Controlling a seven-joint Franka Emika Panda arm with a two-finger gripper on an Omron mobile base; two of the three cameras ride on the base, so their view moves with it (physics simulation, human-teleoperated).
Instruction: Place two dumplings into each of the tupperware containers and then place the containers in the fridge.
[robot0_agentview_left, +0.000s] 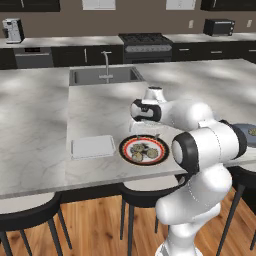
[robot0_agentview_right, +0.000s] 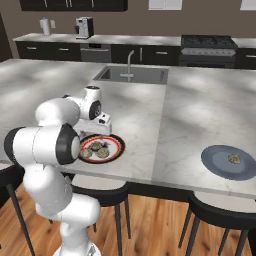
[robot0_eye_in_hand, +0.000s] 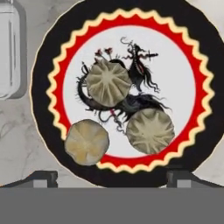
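Three olive-beige dumplings (robot0_eye_in_hand: 108, 83) (robot0_eye_in_hand: 150, 130) (robot0_eye_in_hand: 86, 142) lie on a round black-and-red-rimmed plate (robot0_agentview_left: 124, 148) near the island's front edge. My gripper (robot0_eye_in_hand: 112, 179) hangs straight above this plate, open, with nothing between its fingertips (robot0_eye_in_hand: 41, 178). From the base views the gripper (robot0_agentview_left: 145, 133) (robot0_agentview_right: 98, 133) hovers a little over the plate (robot0_agentview_right: 118, 145). One tupperware container (robot0_agentview_left: 92, 146), white and shallow, lies just left of the plate, and its edge (robot0_eye_in_hand: 8, 52) shows in the hand view. Another dumpling (robot0_agentview_right: 233, 159) rests on a blue-grey plate (robot0_agentview_right: 220, 165) to the right. The fridge is out of view.
A sink (robot0_agentview_left: 105, 76) with a faucet (robot0_agentview_left: 106, 62) is set into the island behind the plate. Black stools (robot0_agentview_left: 25, 220) stand under the front edge. A stove (robot0_agentview_left: 145, 42) and a coffee machine (robot0_agentview_left: 12, 30) stand on the back counter.
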